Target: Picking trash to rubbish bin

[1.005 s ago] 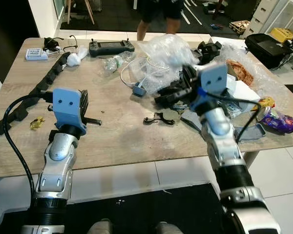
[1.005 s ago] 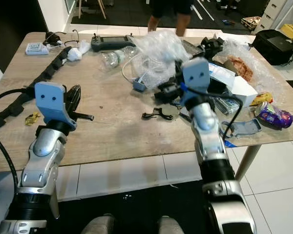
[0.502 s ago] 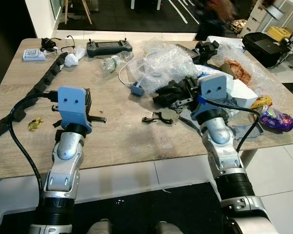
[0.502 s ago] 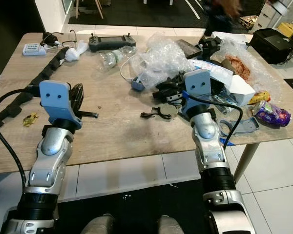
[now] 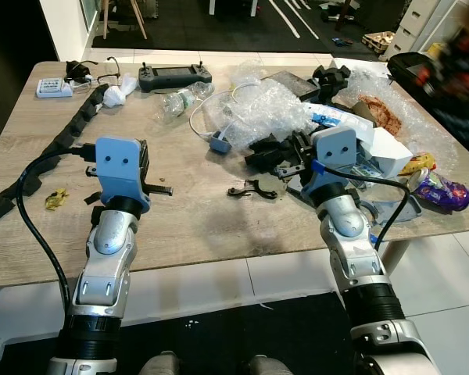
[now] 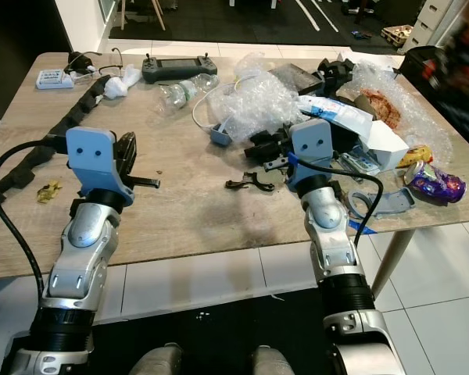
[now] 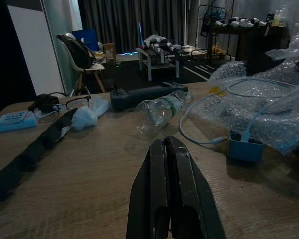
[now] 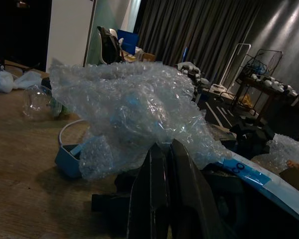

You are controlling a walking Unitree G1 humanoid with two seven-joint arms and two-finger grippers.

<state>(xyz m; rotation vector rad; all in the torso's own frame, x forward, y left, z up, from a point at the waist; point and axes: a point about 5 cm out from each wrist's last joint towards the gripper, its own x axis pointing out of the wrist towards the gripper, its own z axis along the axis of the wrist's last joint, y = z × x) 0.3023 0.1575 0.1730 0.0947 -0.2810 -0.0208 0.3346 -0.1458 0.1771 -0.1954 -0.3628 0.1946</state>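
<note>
Bubble wrap (image 5: 275,105), crumpled in the upper middle of the frame, lies on the counter (image 5: 195,219) just beyond the right end effector (image 8: 162,164), whose fingers are pressed together and empty. It should open wide before advancing, skirting the white cable (image 5: 207,117). The left end effector (image 7: 165,164) is closed too.

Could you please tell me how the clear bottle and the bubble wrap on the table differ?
The bottle is small, crushed and lies alone on bare wood near the far edge; the bubble wrap is a much larger crumpled heap amid the clutter. A white cable crosses the bubble wrap, not the bottle. Both are clear plastic.
</note>
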